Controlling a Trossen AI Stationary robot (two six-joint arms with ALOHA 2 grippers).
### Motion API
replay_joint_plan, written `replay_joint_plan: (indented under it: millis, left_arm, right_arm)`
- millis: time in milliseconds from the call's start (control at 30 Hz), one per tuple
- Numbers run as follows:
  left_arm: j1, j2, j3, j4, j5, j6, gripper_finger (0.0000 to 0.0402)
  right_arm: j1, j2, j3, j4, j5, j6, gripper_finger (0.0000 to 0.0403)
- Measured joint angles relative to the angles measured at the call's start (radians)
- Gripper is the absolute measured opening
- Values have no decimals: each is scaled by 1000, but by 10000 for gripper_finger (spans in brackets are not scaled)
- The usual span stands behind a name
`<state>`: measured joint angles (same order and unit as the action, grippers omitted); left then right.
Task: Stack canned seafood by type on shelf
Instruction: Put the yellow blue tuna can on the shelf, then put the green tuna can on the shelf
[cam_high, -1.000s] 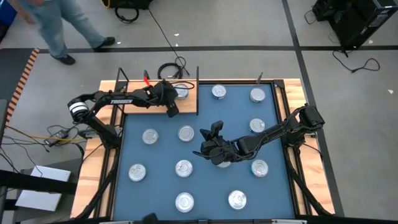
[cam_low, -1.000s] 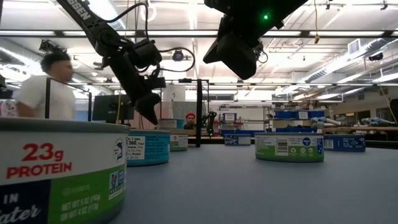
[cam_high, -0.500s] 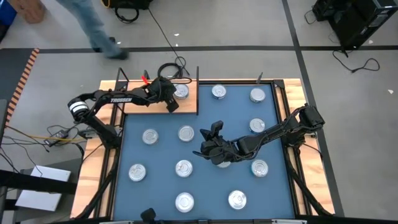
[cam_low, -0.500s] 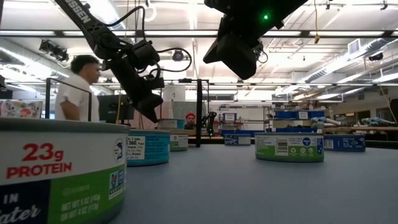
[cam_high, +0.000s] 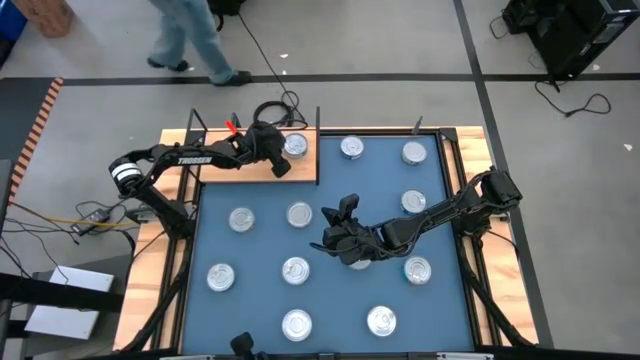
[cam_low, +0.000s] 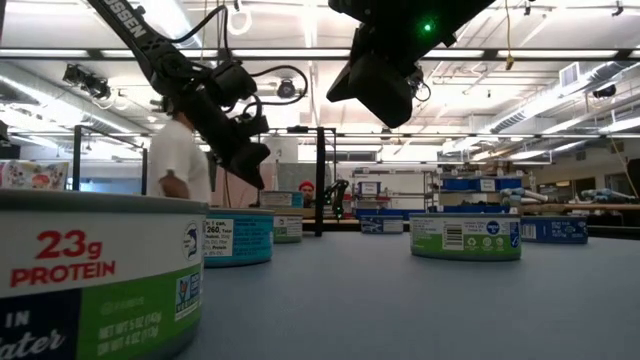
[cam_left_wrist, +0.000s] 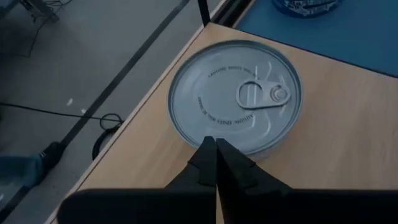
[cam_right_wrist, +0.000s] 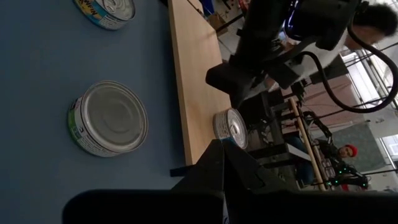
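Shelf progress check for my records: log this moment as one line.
left hand: shut, empty, beside tin | tin: on shelf | right hand: shut, empty, over mat

Light: even, bright, from ceiling strip lamps that I see in the low view, glaring white there. Shadows: soft, short, under my arms on the blue mat. Glare: bright spots on tin lids (fainter on the shelf tin, soft in my left wrist view). Blur: nearest tin soft in the low view; walking person smeared; my dark fingers unfocused.
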<state>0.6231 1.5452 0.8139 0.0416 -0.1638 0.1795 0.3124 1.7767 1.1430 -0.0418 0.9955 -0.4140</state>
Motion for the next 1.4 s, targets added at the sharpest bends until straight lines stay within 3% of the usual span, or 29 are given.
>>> replay_joint_plan:
  millis: [167, 333, 500, 1133, 1400]
  left_arm:
    - [0, -9, 0, -11, 9, 8, 1]
    - [-1, -44, 2, -30, 177, 4, 1]
    - [-1, -40, 2, -89, 259, 17, 1]
    - [21, 33, 1, 26, 253, -26, 1]
    - [-24, -67, -12, 30, 245, -47, 1]
  right_arm:
    - [0, 0, 0, 2, 4, -1, 4]
    - [0, 0, 0, 2, 5, -2, 4]
    - [0, 0, 0, 2, 2, -2, 4]
    - [-7, 0, 0, 3, -23, 3, 6]
    - [19, -6, 0, -2, -18, -1, 3]
